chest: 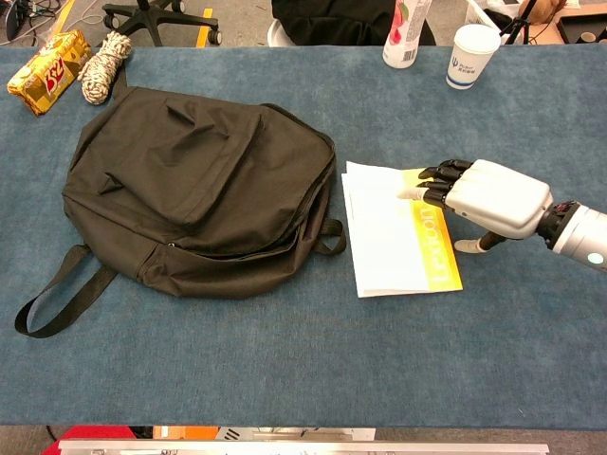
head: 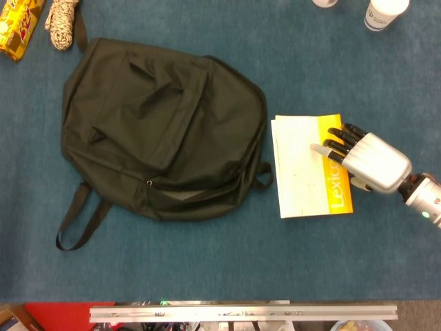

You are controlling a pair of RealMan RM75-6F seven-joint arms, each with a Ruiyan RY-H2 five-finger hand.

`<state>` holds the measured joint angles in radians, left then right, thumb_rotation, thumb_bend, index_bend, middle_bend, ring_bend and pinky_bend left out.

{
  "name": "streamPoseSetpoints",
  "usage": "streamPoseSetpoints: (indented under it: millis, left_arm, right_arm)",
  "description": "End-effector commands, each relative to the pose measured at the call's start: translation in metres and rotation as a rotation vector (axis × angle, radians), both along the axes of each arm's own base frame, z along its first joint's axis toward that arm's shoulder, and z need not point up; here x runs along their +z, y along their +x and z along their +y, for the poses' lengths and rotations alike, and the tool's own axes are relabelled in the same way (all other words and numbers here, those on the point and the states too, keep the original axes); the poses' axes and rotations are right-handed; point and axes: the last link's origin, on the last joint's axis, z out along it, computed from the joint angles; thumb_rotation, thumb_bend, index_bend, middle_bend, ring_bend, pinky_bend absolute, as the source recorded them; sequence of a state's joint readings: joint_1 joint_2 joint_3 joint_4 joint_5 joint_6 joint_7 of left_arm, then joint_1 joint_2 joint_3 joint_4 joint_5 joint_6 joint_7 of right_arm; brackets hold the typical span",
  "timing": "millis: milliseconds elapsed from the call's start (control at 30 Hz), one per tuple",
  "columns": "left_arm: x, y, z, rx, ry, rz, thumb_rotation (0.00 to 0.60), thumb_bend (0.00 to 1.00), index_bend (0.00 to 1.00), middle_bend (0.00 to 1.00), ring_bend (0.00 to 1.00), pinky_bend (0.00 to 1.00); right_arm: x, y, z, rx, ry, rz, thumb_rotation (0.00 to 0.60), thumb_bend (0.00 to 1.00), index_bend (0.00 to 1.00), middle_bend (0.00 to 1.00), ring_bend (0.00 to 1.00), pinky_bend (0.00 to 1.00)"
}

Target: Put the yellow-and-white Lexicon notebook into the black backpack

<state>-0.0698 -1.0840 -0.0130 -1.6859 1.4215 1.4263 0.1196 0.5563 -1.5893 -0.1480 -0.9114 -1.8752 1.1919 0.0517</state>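
The right hand (head: 365, 160) reaches in from the right edge of the table, palm down, its dark fingers (chest: 442, 186) stretched out over the yellow spine strip of the Lexicon notebook (head: 309, 167). The fingertips lie on or just above the cover; I cannot tell from here whether they press it. Nothing is held, and the fingers are apart and extended, with the thumb tucked down beside the notebook's right edge. The notebook lies flat on the blue table (chest: 285, 360), right under those fingertips, its white part spreading away from the hand toward the left.

Just beyond the notebook, farther left of the hand, sits the black backpack (head: 162, 131), lying flat, one small strap loop nearly touching the notebook's left edge. A long strap (chest: 52, 294) trails off its far lower corner.

Well behind the hand stand a paper cup (chest: 471, 55) and a bottle (chest: 405, 33). In the far corner, past the backpack, lie a yellow snack packet (chest: 47, 71) and a coil of rope (chest: 102, 66).

The left hand does not show.
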Motion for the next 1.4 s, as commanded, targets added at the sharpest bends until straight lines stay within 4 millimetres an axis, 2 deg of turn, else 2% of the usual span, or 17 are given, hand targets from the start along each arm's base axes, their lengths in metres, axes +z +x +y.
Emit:
streamPoseSetpoints:
  millis: [33,267,400,667,967,1067,1167,1267,1400]
  left_arm:
    - [0.001,0.0,0.0,0.0,0.001,-0.001,0.6,0.25,0.0,0.07,0.09,0.05]
    - [0.002,-0.002,-0.002,0.01,0.004,0.0,0.6,0.25,0.0,0.07,0.09,0.05]
    - [0.001,-0.001,-0.002,0.006,0.003,-0.002,0.6,0.25,0.0,0.07,0.09,0.05]
    - [0.002,-0.002,-0.001,0.005,0.002,-0.004,0.6,0.25,0.0,0.07,0.09,0.05]
    - [0.003,-0.002,-0.003,0.004,0.0,-0.011,0.6,0.25,0.0,0.08,0.09,0.05]
    - [0.004,-0.002,-0.003,0.002,-0.001,-0.012,0.6,0.25,0.0,0.08,0.09,0.05]
    - [0.004,-0.002,-0.003,0.003,-0.006,-0.01,0.6,0.25,0.0,0.08,0.09,0.05]
    - [0.004,-0.002,-0.004,0.004,-0.012,-0.01,0.6,0.25,0.0,0.08,0.09,0.05]
    - [0.006,-0.003,-0.005,0.012,-0.017,-0.009,0.6,0.25,0.01,0.08,0.1,0.05]
  right_arm:
    - [-0.003,0.0,-0.001,-0.001,0.004,0.004,0.6,0.14,0.13,0.27,0.14,0.2]
    - [-0.008,0.002,-0.002,0.003,0.006,-0.016,0.6,0.14,0.13,0.27,0.14,0.2]
    - [-0.009,0.005,-0.004,0.011,0.005,-0.039,0.6,0.19,0.13,0.27,0.14,0.2]
    - [-0.016,0.015,-0.005,0.029,0.008,-0.098,0.6,0.21,0.13,0.27,0.14,0.2]
    - [-0.032,0.036,-0.007,0.061,-0.007,-0.21,0.6,0.36,0.14,0.3,0.16,0.22]
    - [-0.038,0.043,-0.009,0.062,-0.01,-0.234,0.6,0.41,0.18,0.31,0.17,0.24]
    - [-0.045,0.049,-0.012,0.042,0.002,-0.245,0.6,0.41,0.23,0.33,0.17,0.26]
    - [-0.05,0.057,-0.013,0.036,0.009,-0.253,0.6,0.36,0.28,0.35,0.18,0.29]
    - [-0.052,0.065,-0.013,0.044,0.003,-0.273,0.6,0.29,0.44,0.4,0.23,0.33]
